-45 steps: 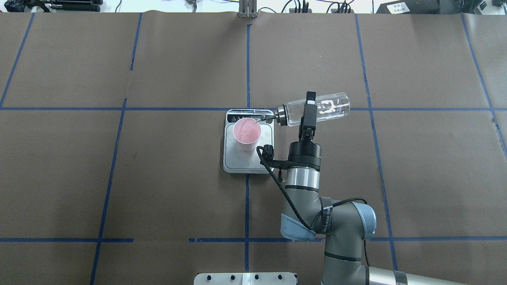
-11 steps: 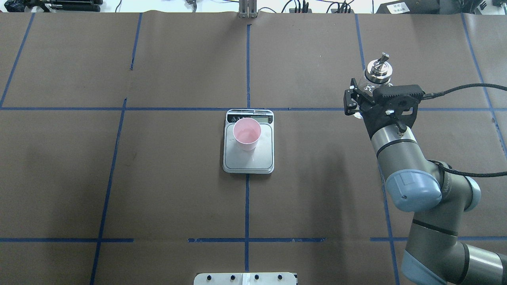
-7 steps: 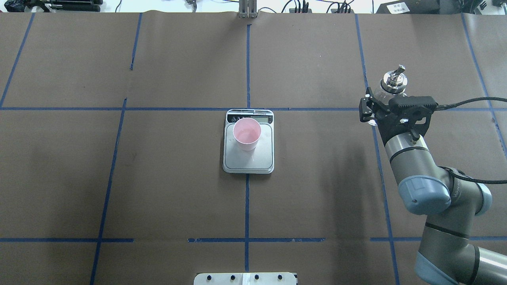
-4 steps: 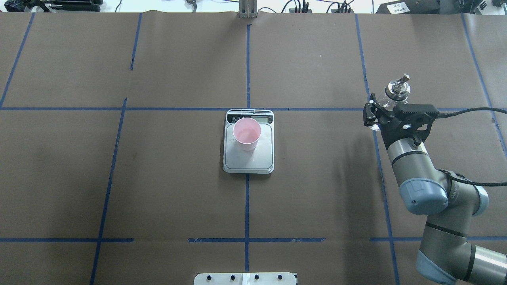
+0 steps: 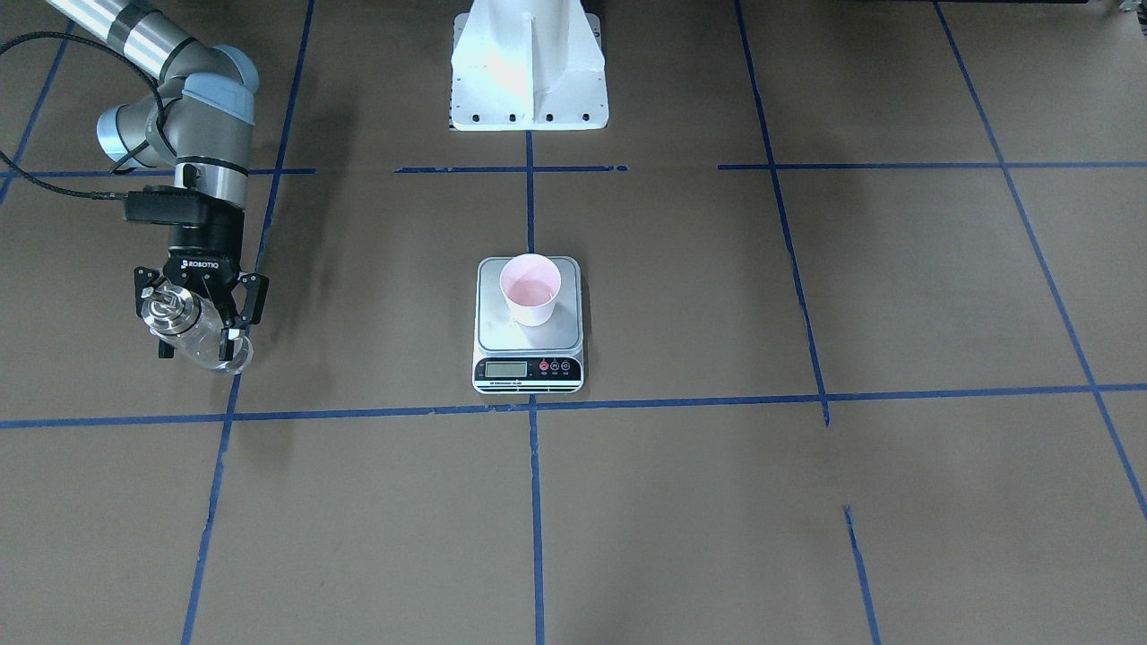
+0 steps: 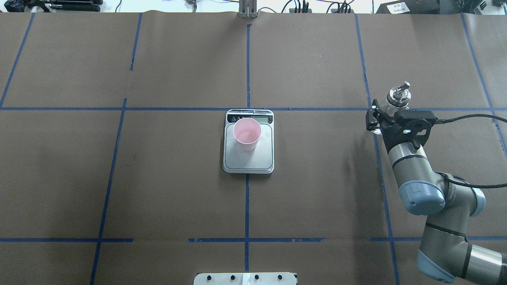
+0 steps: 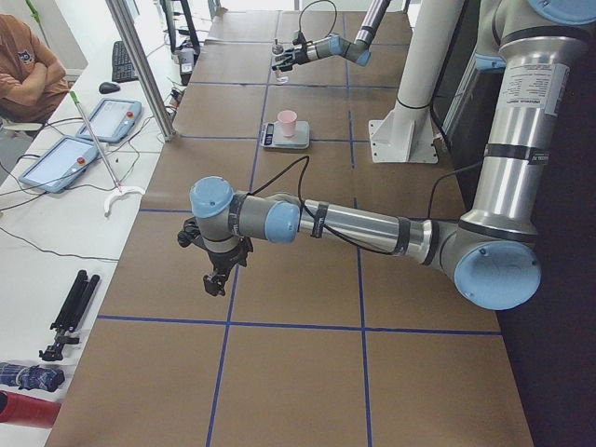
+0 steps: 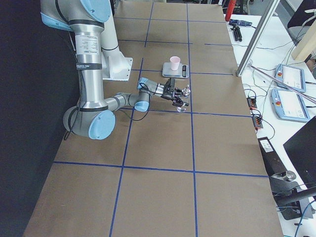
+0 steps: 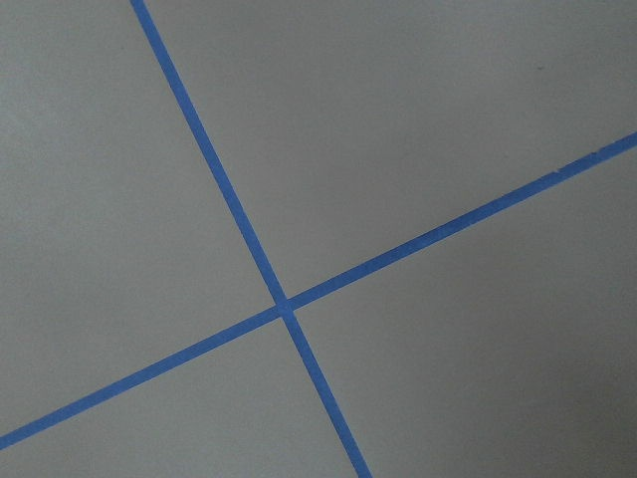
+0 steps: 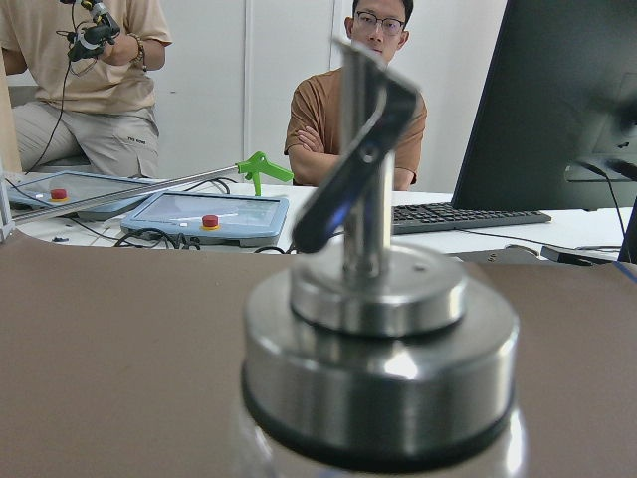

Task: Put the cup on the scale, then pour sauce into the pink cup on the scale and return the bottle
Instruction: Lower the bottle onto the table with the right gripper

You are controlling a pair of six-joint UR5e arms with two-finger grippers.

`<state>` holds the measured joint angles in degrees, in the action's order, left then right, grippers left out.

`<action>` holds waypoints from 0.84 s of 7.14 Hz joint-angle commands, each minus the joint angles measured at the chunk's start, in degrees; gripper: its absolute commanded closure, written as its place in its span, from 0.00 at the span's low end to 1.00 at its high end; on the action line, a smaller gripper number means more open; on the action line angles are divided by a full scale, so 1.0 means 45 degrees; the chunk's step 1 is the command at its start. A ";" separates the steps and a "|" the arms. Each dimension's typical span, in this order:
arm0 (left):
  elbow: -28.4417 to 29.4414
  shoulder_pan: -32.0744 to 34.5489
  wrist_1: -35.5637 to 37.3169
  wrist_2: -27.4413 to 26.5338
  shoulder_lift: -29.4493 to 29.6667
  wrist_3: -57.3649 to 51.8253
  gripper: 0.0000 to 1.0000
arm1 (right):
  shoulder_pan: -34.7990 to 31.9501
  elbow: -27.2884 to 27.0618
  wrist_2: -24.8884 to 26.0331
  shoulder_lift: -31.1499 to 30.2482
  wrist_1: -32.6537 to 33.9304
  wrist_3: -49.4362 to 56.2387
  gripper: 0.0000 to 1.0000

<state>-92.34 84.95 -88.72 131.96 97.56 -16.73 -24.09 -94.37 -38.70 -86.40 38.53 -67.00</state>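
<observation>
Bottle (image 5: pixel 184 322): upright, right side of table, well apart from scale (image 5: pixel 529 367).
Right gripper (image 5: pixel 199 344): fingers clamped on bottle.
Left gripper (image 7: pixel 216 282): above left end (wide open).
Cup (image 5: pixel 530 288): on scale.
Table (image 6: pixel 158 178): brown paper, blue tape grid.
Room: white bench (image 7: pixel 56 214) beyond far edge, people (image 10: pixel 358 119) seated.

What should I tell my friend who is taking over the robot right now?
Right gripper: shut on the bottle, which is about upright and low at the right side of the table. I cannot tell whether it touches the table.
Left gripper: over bare table, away from everything. It is wide open.
The cup stands on the scale with some sauce inside.
Done: cup placed; pouring looks finished.
Left: set the bottle down, let go, back away.
</observation>
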 commanded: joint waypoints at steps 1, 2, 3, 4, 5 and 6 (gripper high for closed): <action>-0.0026 0.0009 0.0007 -0.0007 0.0000 0.0007 0.00 | 0.0021 -0.0024 -0.0092 0.0000 0.0011 0.0083 1.00; -0.0026 0.0028 0.0007 -0.0007 0.0019 0.0007 0.00 | 0.0021 -0.0006 -0.0111 0.0000 0.0011 0.0103 1.00; -0.0026 0.0048 0.0007 -0.0007 0.0020 0.0007 0.00 | 0.0021 -0.0025 -0.0208 0.0000 0.0011 0.0122 1.00; -0.0045 0.0106 0.0007 -0.0007 0.0020 0.0007 0.00 | 0.0021 0.0014 -0.0229 0.0000 0.0011 0.0142 1.00; -0.0084 0.0107 0.0007 -0.0007 0.0020 0.0007 0.00 | 0.0021 0.0033 -0.0248 0.0000 0.0031 0.0123 1.00; -0.0104 0.0107 0.0007 -0.0027 0.0020 0.0007 0.00 | 0.0021 0.0130 -0.0287 0.0000 0.0031 0.0122 1.00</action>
<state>-92.69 85.38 -88.68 131.90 97.64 -16.70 -23.99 -94.16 -39.80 -86.39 38.64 -66.43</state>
